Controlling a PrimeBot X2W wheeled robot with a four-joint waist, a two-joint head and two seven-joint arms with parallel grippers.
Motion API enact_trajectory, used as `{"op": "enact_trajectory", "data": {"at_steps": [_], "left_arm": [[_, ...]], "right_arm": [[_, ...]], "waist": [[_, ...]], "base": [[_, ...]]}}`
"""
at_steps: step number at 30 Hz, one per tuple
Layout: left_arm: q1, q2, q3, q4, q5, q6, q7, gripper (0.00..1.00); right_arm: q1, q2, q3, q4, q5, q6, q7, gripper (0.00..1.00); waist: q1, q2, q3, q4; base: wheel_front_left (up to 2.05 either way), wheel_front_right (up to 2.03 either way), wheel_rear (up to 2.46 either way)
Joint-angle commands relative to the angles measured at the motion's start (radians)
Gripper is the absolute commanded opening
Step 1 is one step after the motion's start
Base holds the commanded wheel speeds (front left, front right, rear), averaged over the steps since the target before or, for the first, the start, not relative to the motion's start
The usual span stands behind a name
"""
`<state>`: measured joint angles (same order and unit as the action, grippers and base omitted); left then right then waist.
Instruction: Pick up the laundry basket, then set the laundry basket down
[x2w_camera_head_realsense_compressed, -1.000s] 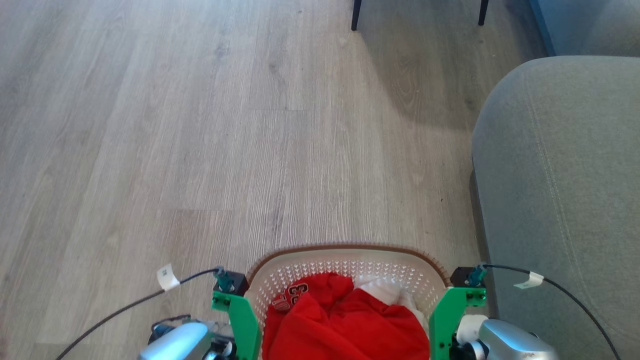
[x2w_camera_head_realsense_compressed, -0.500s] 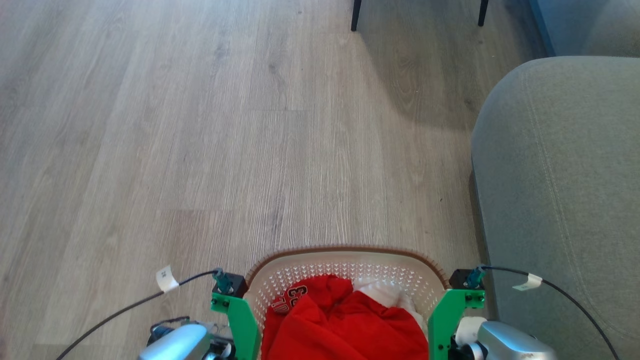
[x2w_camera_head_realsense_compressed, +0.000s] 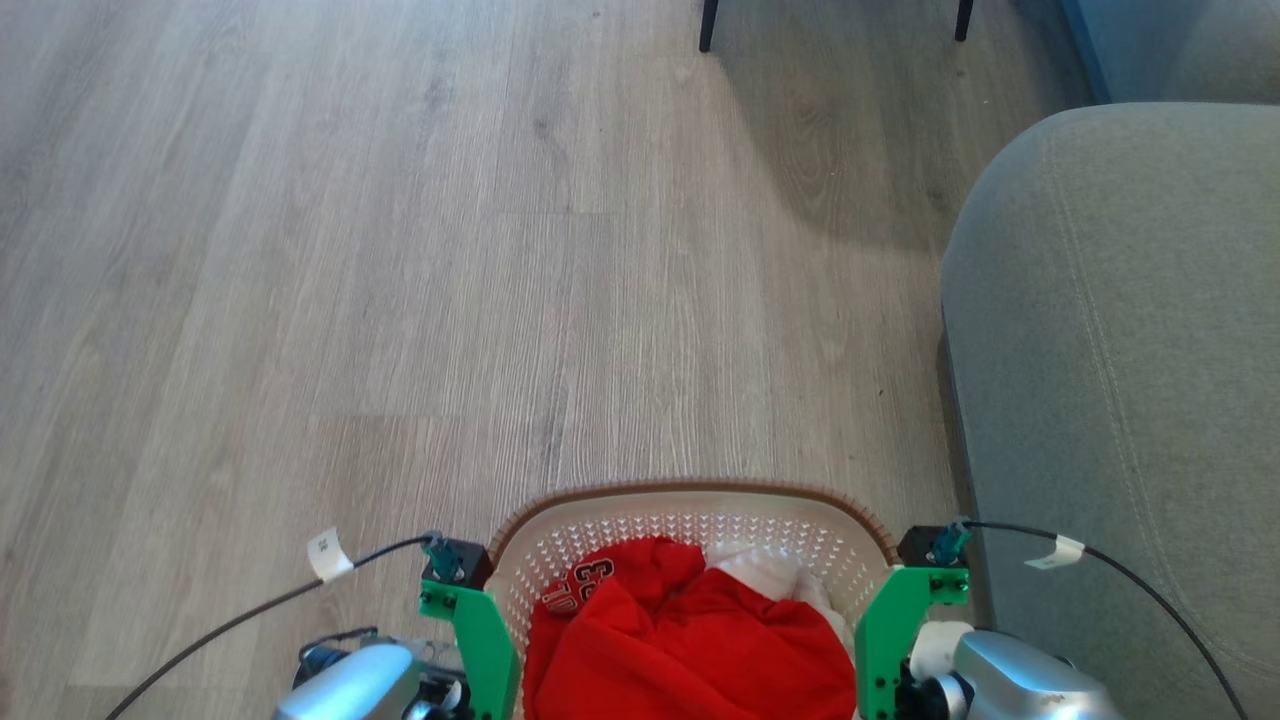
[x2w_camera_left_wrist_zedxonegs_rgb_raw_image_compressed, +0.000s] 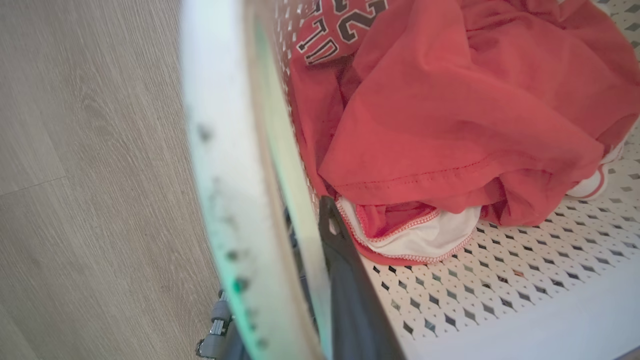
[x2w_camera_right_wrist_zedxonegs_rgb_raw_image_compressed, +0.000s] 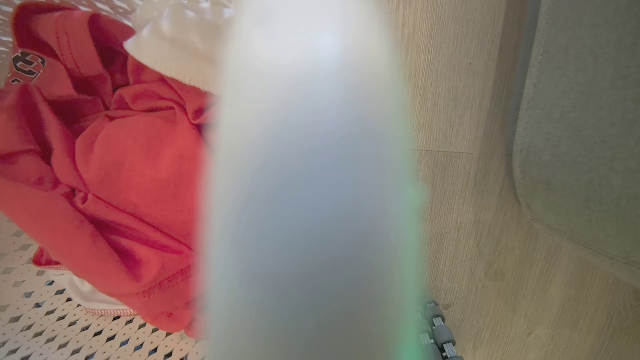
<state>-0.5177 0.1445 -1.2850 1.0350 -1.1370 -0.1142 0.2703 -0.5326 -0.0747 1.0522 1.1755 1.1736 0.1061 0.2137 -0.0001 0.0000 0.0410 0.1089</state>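
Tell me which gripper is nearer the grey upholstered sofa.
Right. The right gripper is at the side of the white perforated laundry basket beside the grey upholstered sofa; the left gripper is across the basket, farther away.

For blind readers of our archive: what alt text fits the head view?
A white laundry basket of red and white clothes, bottom centre, between two green arm brackets, against grey wood floor; a grey sofa at right.

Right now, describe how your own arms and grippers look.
Left arm and right arm: silvery forearms, each with a green bracket topped by a black block with a teal plug and a black cable bearing a white tag. A left finger is dark grey.
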Motion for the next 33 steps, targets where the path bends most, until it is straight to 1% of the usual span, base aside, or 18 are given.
{"op": "enact_trajectory", "data": {"at_steps": [1, 33], "left_arm": [[-0.059, -0.005, 0.005, -0.019, 0.007, -0.016, -0.01, 0.0], [-0.064, -0.014, 0.005, -0.012, 0.0, -0.016, -0.017, 0.0]], "right_arm": [[-0.048, 0.024, 0.019, -0.036, 0.005, 0.025, -0.014, 0.0], [-0.067, 0.024, 0.09, -0.016, 0.077, 0.025, -0.039, 0.0]], "waist": [[0.0001, 0.0, 0.0, -0.001], [0.0001, 0.0, 0.004, -0.017]], "base": [[0.0, 0.0, 0.0], [0.0, 0.0, 0.0]]}}
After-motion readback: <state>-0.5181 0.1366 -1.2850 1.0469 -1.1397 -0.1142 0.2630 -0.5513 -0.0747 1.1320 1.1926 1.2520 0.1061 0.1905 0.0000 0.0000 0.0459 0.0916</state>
